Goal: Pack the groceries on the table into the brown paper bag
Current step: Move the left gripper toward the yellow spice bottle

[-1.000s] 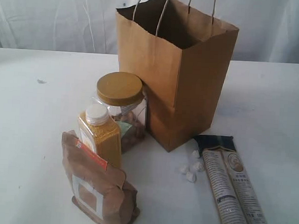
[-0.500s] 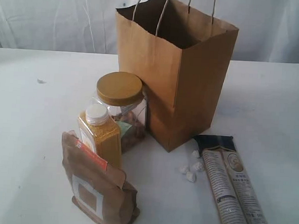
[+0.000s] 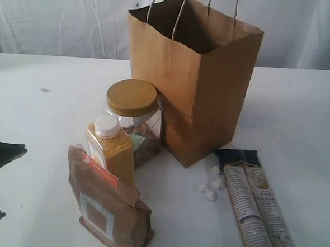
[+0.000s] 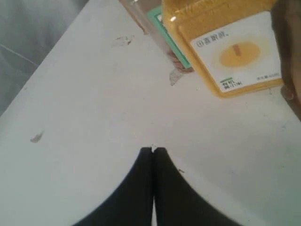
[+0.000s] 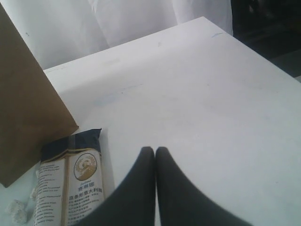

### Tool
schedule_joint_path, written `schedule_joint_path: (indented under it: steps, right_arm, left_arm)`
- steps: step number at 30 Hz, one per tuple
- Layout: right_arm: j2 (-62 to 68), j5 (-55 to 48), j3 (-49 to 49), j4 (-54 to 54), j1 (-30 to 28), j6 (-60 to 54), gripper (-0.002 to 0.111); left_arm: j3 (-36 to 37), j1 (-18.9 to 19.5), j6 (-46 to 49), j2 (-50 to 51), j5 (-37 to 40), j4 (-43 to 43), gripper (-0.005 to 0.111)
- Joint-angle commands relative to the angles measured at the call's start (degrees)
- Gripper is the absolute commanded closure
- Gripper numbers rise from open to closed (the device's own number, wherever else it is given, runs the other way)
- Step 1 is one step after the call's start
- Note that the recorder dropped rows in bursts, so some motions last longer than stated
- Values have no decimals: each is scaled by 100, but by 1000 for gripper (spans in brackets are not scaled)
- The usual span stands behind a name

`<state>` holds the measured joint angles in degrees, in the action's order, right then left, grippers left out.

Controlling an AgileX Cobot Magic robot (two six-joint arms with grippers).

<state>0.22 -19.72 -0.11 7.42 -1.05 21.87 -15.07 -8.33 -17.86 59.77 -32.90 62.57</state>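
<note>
Left fingers [image 4: 153,159]: pressed shut, tip against tip, nothing between them. They hung over bare worktop [image 4: 94,108] and touched no item. The bottle [image 4: 225,42] of yellow grain stood ahead of the tips and off to one side, well apart from them, its white label turned towards the fingers. The clear jar [image 4: 149,22] stood just beyond the bottle; contact between the two could not be judged. A blurred brown edge of the pouch [image 4: 290,56] showed beside the bottle.

Right fingers [image 5: 155,157]: also shut tight, holding nothing, over bare worktop. The packet [image 5: 70,183] lay flat ahead of the tips and to one side, near but apart. The paper bag [image 5: 28,103] stood upright just beyond the packet's dark end. A few small white lumps [image 5: 16,211] lay on the far side of the packet from the fingers.

Exterior view: the bag stood open at the top, string handles raised. The gold-lidded jar stood against its wall, then the bottle, then the upright pouch, in a row outward. Every item seen was outside the bag. The left fingers showed as dark shapes at the frame edge, well apart from the pouch.
</note>
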Motion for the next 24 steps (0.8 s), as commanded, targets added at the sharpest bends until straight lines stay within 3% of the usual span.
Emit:
schedule_joint_path:
  steps: [1, 9, 20, 21, 24]
  right_arm:
    - [-22, 13, 11, 25, -34, 4, 108]
    - [-22, 13, 11, 25, -34, 4, 108]
    - [-22, 13, 11, 25, -34, 4, 108]
    - [-22, 13, 11, 25, -34, 4, 108]
    - [-22, 13, 11, 25, -34, 4, 108]
  left_arm:
    - [27, -37, 132, 284, -419, -343, 107]
    - [-8, -37, 114, 652, -433, -1888, 107]
    - [-130, -37, 223, 760, -336, -1572, 107]
    - [-237, -37, 483, 771, -191, -1768, 107]
    - [-915, -37, 1967, 1035, 227, -3396, 107]
